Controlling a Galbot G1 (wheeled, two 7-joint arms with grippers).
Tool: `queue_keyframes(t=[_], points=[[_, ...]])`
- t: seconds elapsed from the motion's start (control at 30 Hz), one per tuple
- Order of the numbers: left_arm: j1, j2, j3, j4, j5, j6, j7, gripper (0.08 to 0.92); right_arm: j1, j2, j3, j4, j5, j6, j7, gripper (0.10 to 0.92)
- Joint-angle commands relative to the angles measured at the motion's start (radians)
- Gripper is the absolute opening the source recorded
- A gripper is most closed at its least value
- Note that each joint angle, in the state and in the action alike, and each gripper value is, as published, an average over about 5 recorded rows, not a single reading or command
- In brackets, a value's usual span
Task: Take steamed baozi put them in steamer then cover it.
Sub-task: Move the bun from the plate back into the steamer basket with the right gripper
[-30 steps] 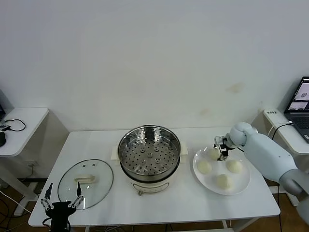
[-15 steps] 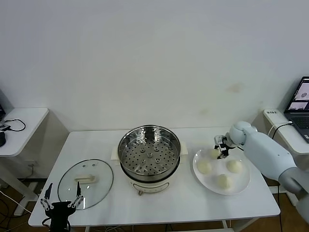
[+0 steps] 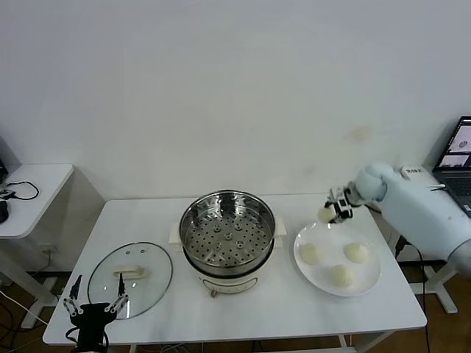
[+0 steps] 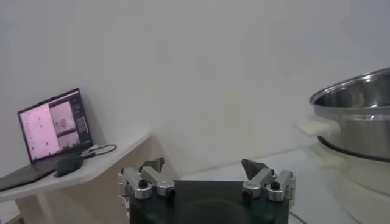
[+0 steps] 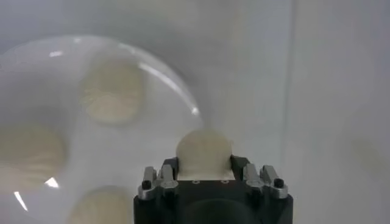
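Right gripper (image 3: 333, 213) clamps a smooth round bun (image 3: 325, 215) above the white plate (image 3: 368, 276); left gripper (image 3: 94, 307) spread, idle beside the glass lid (image 3: 151, 276).

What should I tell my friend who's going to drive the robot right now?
Right gripper is shut on one baozi, lifted above the plate.
Left gripper is open, parked high by the cover, which lies on the table.
Three baozi sit on the plate.
The steamer has no buns in it.
Left to do: move all four in, then put the cover on.
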Motion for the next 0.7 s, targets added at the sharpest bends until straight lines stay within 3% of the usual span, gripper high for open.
queue_keyframes(t=[0.03, 0.37, 0.7], points=[[-0.001, 0.000, 0.000, 0.000, -0.001, 0.000, 0.001, 0.823, 0.345, 0.036, -0.232, 0.140, 0.224, -0.018, 0.005, 0.551], [-0.010, 0.012, -0.008, 0.000, -0.011, 0.002, 0.004, 0.823, 0.348, 0.276, -0.321, 0.165, 0.303, 0.044, 0.080, 0.551], [-0.003, 0.005, -0.027, -0.017, -0.012, 0.002, 0.005, 0.823, 0.274, 0.412, -0.428, 0.111, 0.067, 0.269, 0.112, 0.551]])
